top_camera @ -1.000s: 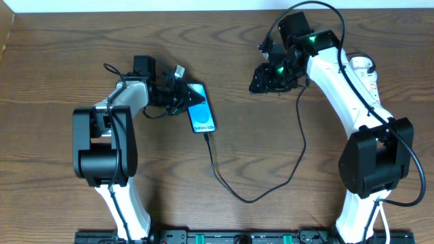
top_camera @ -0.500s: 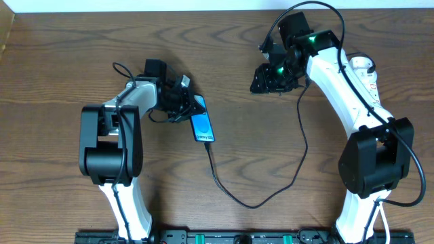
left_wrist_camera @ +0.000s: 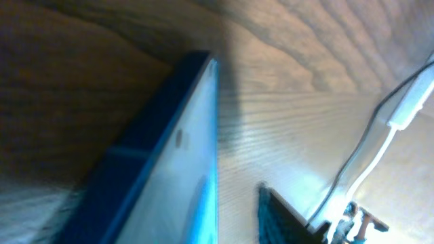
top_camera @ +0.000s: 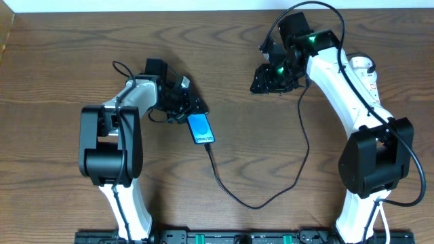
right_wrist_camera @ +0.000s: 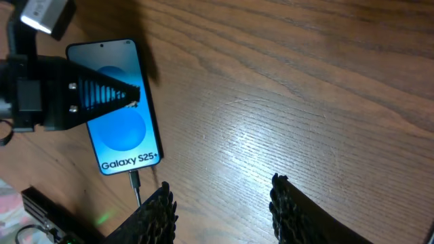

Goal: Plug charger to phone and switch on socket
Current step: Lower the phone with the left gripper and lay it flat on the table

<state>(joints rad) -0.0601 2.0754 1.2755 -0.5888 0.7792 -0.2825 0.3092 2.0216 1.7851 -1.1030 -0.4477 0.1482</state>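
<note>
I'm on the overhead now. The phone (top_camera: 201, 129), a slim slab with rounded corners and a glossy cyan screen, lies left of the bench's (top_camera: 61, 54) middle, angled with its lower end toward the near edge. The right wrist view lets me read "Galaxy S25+" in black along that end.

The left tool (top_camera: 192, 106) sits right on the phone's upper end. From the right wrist camera I see a black ribbed finger (right_wrist_camera: 102, 91), wedge-shaped, lying across the top of the screen. My left wrist view is a blur of blue edge and wood grain, so I cannot tell whether that tool is pinching the phone or only resting on it.

The charger (top_camera: 251, 202), a thin black cord, has its small tip seated in the phone's lower end. It loops toward the near edge, then climbs toward the far edge until it disappears behind the right arm.

The right tool (right_wrist_camera: 222, 183) hangs over bare wood right of centre, toward the far edge. Its fingers, black with toothed pads, are partly open with nothing between them.

The socket (top_camera: 364, 68), white plastic with a red mark, peeks out by the right arm toward the far right corner, mostly hidden. The bench is dark brown wood with strong grain.
</note>
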